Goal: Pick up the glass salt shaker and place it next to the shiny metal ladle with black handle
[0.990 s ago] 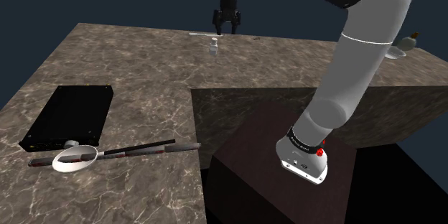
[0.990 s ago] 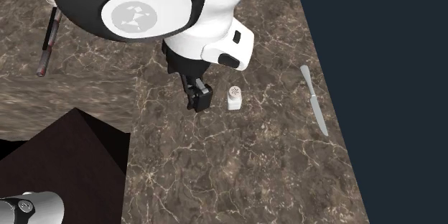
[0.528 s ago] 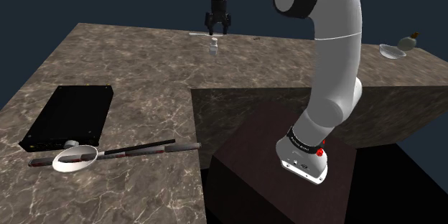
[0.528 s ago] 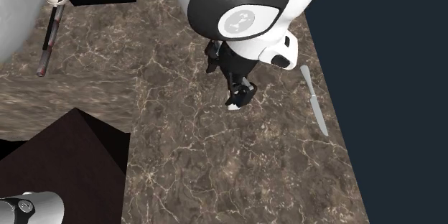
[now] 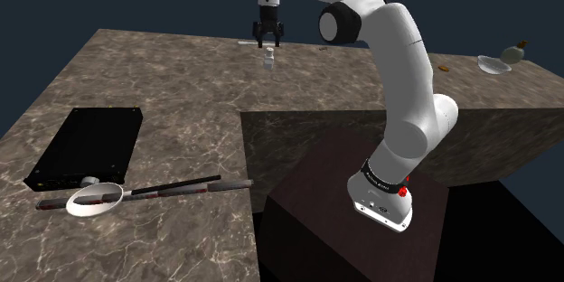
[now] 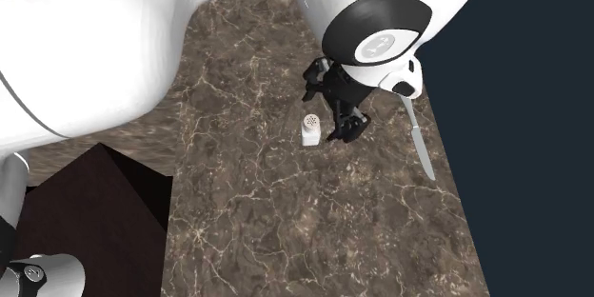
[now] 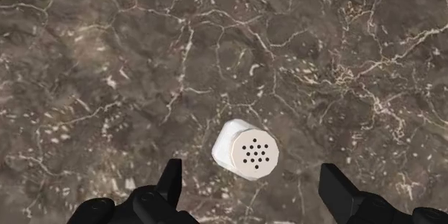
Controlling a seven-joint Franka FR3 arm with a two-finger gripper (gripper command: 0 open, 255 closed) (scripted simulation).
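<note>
The salt shaker (image 5: 268, 58) is a small white upright jar with a perforated top, standing on the far part of the marble counter (image 5: 163, 81). My gripper (image 5: 267, 36) hangs open just above it. In the second exterior view the shaker (image 6: 310, 130) stands right beside the gripper (image 6: 346, 131). From the wrist, the shaker (image 7: 246, 151) lies below, between the spread fingers (image 7: 171, 179), untouched; the gripper (image 7: 254, 187) holds nothing. The ladle (image 5: 93, 199), with a pale bowl and a long dark handle, lies at the counter's near corner.
A knife (image 6: 417, 138) lies near the counter's far edge, just past the shaker. A flat black box (image 5: 86, 145) rests beside the ladle. A small bowl (image 5: 493, 64) and a bottle (image 5: 517, 51) are on the far right counter. The dark stand (image 5: 352, 199) fills the notch.
The arm has swung toward the shoulder view's left, carrying the open gripper over the shaker. In the second exterior view the gripper crossed from the shaker's left to its right. The shaker has not moved.
</note>
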